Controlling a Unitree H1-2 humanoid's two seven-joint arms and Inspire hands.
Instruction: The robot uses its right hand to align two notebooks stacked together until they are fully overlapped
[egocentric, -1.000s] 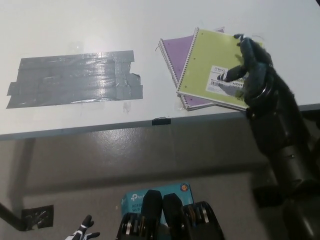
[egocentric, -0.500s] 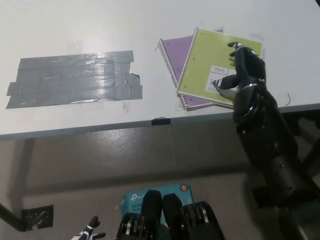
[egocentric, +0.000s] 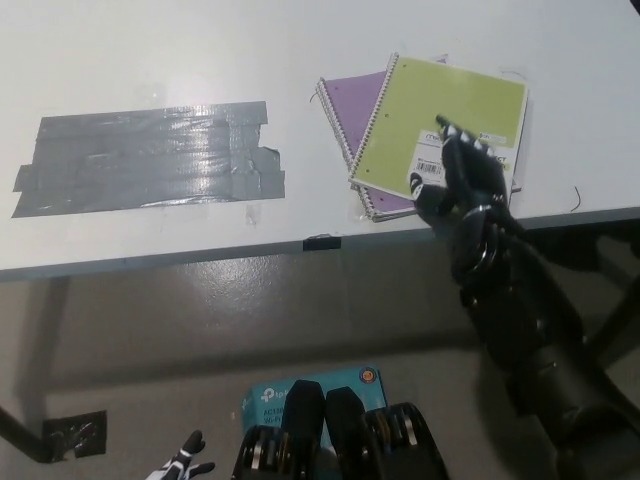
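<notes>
Notebooks not aligned yet. Green notebook (egocentric: 440, 130) sits on top of the purple notebook (egocentric: 358, 110), both spiral-bound, near the table's front edge (egocentric: 150, 262). Green one is rotated and shifted off the purple one: a purple wedge shows past its spiral side, toward the grey tape patch (egocentric: 150, 158), and a thin purple-and-white strip shows along its near edge. So overlap is partial, not full.

Our right hand (egocentric: 462, 178) is on the green cover at its near corner, over the white barcode label (egocentric: 430, 165). Fingers are laid forward on the cover, not wrapped around anything; we read it as pressing flat, grasping nothing. From this angle we can't tell how firmly it presses.

Our judgement: task is midway at best. Contact with the top notebook is made; the squaring-up is what's left. Green notebook needs turning and sliding toward the tape patch until the spirals line up and no purple shows. Risk we see: the stack is close to the table's front edge, so a push with any component that way could tip a corner over.

Left hand (egocentric: 182, 467) is low, well below the table edge on the tape-patch side, only partly in frame; we can't tell its state.
</notes>
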